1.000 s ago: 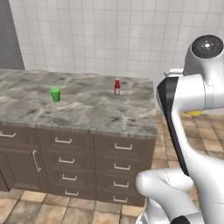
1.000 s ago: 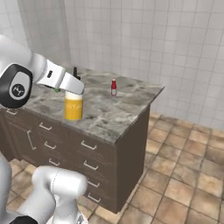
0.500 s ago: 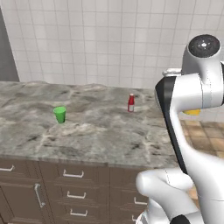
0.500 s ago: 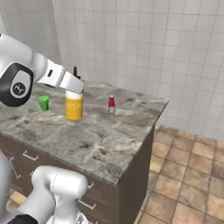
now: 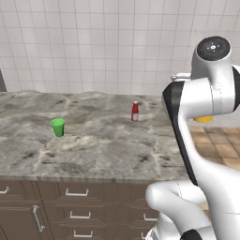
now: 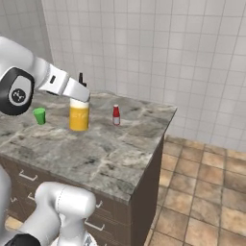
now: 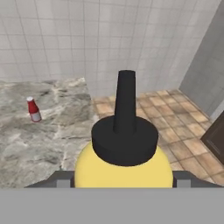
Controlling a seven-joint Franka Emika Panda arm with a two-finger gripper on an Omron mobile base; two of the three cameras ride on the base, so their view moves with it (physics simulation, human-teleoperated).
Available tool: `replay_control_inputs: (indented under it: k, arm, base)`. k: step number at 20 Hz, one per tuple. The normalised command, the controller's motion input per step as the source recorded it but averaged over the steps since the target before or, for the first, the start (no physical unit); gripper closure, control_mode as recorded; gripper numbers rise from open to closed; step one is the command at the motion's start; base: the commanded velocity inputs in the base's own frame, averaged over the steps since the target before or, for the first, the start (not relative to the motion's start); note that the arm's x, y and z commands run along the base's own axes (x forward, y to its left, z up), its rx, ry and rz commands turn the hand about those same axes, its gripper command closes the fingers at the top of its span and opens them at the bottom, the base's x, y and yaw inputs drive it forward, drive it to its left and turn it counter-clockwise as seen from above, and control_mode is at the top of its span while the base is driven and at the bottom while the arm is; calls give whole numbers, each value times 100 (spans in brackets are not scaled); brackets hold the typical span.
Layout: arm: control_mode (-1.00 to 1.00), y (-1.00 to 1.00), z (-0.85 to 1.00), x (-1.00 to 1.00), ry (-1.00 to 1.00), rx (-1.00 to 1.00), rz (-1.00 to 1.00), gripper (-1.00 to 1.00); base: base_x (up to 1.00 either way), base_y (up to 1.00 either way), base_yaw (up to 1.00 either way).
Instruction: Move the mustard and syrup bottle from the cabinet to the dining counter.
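1. Off the edge of the dining counter, I have the mustard (image 6: 79, 114) clamped in the claw (image 6: 77, 96), jaws part-open around its shoulders.
2. Its long axis stands upright, nozzle up past the claw, base pointing down.
3. I judge the bottle hangs in the air away from the counter rather than resting.
4. The red bottle (image 6: 116, 115) sits near, the green cup (image 6: 39, 116) farther off.
5. Across to over the counter, then down, looks like my placing direction.
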Motion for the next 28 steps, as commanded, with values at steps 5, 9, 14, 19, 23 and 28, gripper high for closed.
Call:
replay_control_inputs:
  k: [5, 9, 14, 19, 23, 28]
  arm:
    - [-100, 94, -10, 31, 0, -2, -6, 100]
    - [-100, 100, -40, 42, 0, -3, -2, 100]
    - [-100, 100, -61, 62, 0, 0, 0, 100]
    - [-100, 83, -68, 91, 0, 0, 1, 100]
    - [-100, 65, -58, 100, 0, 1, 5, 100]
    - [-100, 36, -37, 100, -6, 1, 11, 100]
  base:
    - [0, 0, 0]
    - [0, 0, 0]
    - [0, 0, 0]
    - [0, 0, 0]
    - [0, 0, 0]
    - [0, 0, 0]
